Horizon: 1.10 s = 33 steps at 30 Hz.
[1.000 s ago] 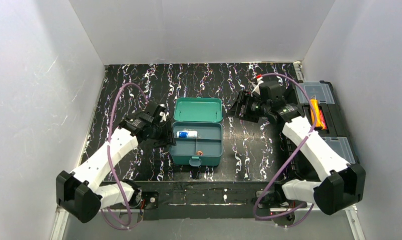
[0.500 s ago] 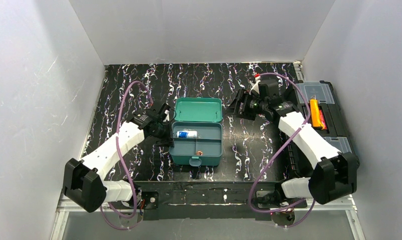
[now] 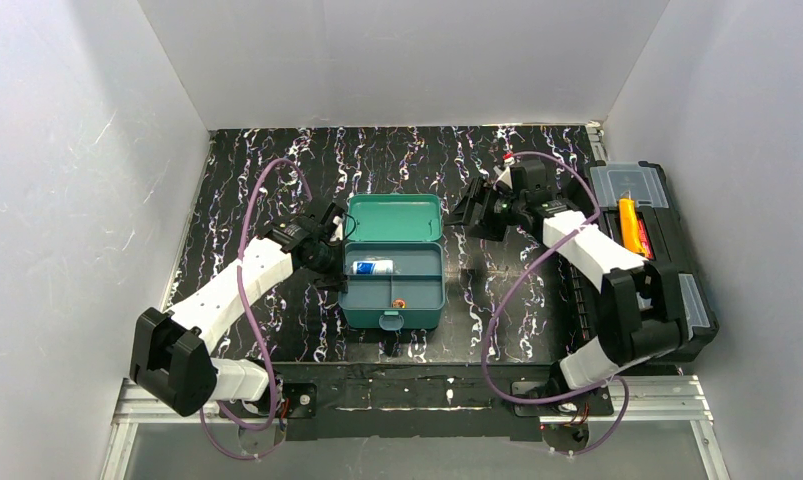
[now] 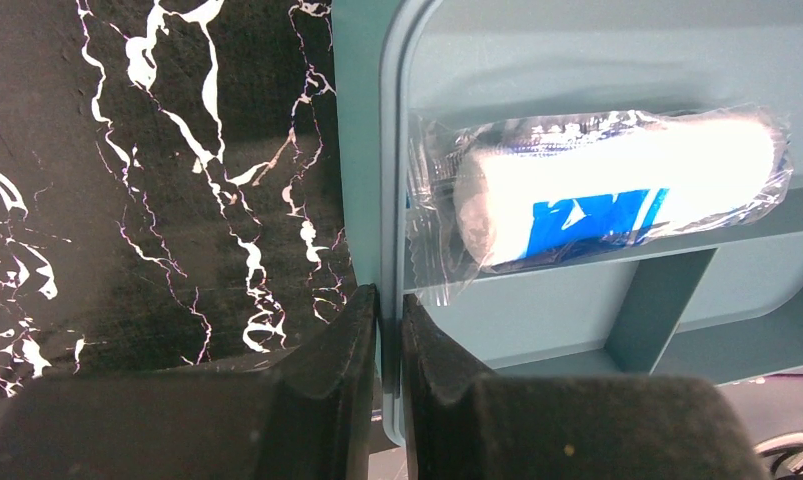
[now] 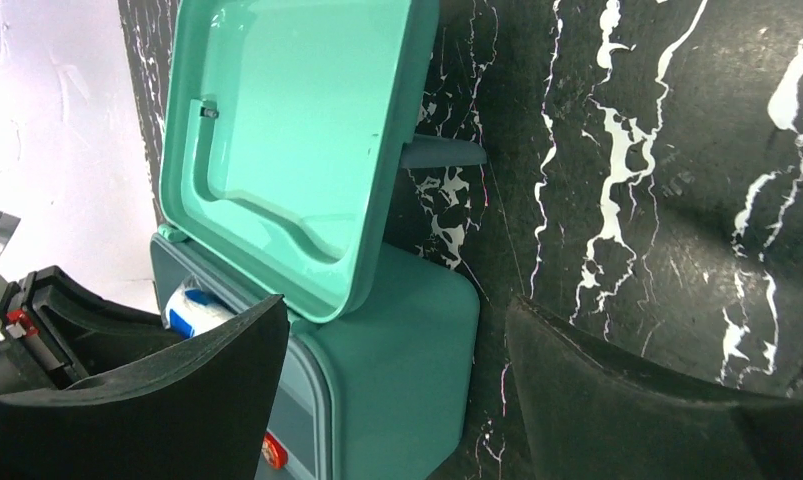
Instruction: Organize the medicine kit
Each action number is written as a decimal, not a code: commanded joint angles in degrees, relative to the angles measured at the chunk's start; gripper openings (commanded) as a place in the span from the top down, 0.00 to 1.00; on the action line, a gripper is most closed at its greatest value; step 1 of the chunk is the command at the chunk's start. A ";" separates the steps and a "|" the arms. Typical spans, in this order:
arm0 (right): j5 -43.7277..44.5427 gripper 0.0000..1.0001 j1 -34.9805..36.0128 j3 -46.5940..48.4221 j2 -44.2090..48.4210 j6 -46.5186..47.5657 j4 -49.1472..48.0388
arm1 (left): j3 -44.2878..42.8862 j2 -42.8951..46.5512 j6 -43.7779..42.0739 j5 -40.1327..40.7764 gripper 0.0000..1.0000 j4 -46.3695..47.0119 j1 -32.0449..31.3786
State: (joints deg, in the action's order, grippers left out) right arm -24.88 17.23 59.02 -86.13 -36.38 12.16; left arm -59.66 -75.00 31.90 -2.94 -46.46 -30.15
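The teal medicine kit [image 3: 422,300] stands open at the table's middle, its lid [image 3: 394,218] tipped back. A white and blue wrapped bandage roll [image 3: 374,267] lies in the far tray compartment, and a small red thing [image 3: 400,303] in the near one. My left gripper [image 3: 334,268] is at the kit's left side. In the left wrist view it [image 4: 389,310] is shut on the tray's left wall [image 4: 392,150], beside the roll [image 4: 597,190]. My right gripper [image 3: 469,215] hangs open just right of the lid, holding nothing. Its wrist view shows the lid [image 5: 277,120] and kit body [image 5: 397,400].
A larger black toolbox [image 3: 677,290] with clear compartment lids stands along the right edge, with a yellow-orange item [image 3: 629,225] in its open middle. White walls close in the black marbled table on three sides.
My left gripper has slid in along the kit's left side and closed on its wall. The right arm has swung its elbow inward, and its jaws have widened slightly.
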 commanded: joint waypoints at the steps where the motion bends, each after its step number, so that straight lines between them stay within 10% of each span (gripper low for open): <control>1: -4.39 0.13 -0.64 1.21 -3.19 -2.09 -7.84 | -0.75 -0.81 -1.92 2.14 1.00 0.02 0.44; 33: -21.28 0.15 -2.03 13.10 -28.62 -12.59 -34.88 | 1.72 -0.54 -9.93 -2.90 1.00 1.24 -2.20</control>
State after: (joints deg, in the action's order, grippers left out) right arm -41.58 15.40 69.67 -113.89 -46.76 -15.16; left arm -59.72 -75.07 24.43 -4.56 -45.80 -31.14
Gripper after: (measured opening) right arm 0.857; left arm 0.104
